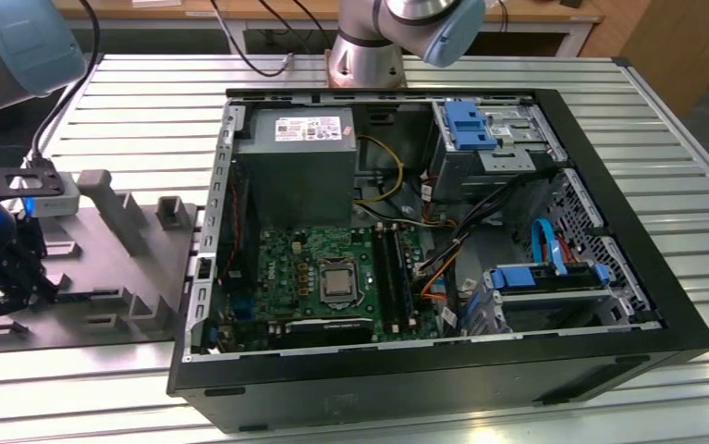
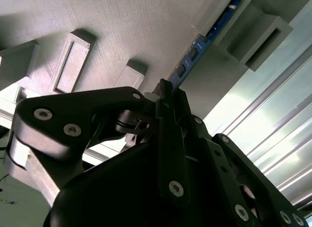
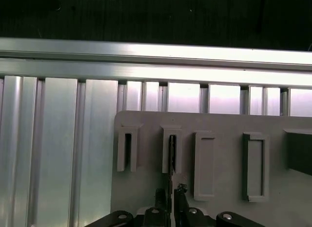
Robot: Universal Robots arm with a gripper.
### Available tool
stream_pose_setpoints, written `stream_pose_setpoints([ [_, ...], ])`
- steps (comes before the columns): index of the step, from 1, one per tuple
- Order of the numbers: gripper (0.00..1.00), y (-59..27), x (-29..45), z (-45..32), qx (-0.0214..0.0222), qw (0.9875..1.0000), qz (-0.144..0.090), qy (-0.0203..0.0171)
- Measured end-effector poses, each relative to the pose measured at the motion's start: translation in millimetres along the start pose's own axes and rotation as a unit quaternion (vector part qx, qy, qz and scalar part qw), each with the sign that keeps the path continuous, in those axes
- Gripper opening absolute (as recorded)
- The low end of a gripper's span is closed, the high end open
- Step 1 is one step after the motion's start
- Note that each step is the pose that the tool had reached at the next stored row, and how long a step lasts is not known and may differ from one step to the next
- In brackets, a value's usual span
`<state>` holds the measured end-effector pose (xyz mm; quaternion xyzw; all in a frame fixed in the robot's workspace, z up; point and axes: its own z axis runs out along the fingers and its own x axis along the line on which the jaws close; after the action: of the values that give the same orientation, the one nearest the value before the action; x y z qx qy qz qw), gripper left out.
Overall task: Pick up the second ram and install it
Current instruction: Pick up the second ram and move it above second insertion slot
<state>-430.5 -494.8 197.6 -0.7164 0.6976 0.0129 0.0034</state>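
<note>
Gripper (image 3: 170,191) of mine is closing on the second ram (image 2: 195,52). In both wrist views my two dark fingers (image 2: 171,139) stand at the near end of the stick, one on each side.

Around that, from the biggest thing down. I work over a table (image 1: 656,139) of ribbed aluminium slats. On it lies a black computer case (image 1: 453,384) with its side open upward. Just beside the case, on the exterior view's left, lies a grey holder plate (image 1: 126,282) with raised pockets, and my wrist hangs over the edge of the plate that is farther from the case.

Inside the case a grey power-supply box (image 1: 295,166) sits at the far end. The green motherboard (image 1: 311,268) lies nearer the camera, and its long black memory slots (image 1: 391,264) run along the side toward the exterior view's right.

Smallest is the stick itself, thin and dark blue. It stands on edge in one pocket of the plate's row, with other pockets on either side of it. Its far end is seated in the pocket's raised frame, and its near end is between my fingers.
</note>
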Motion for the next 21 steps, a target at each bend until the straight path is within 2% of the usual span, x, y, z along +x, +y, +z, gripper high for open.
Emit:
stream_pose_setpoints([
  [1,0.21,0.0,0.0,0.0,0.0000,1.0000,0.000,0.0000],
  [10,0.21,0.0,0.0,-1.0,0.0001,1.0000,0.000,0.0000],
  [17,0.21,-6.6,0.1,-1.1,-0.0002,1.0000,0.000,0.0000],
  [21,0.21,-6.6,0.1,-1.2,-0.0002,1.0000,0.000,0.0000],
])
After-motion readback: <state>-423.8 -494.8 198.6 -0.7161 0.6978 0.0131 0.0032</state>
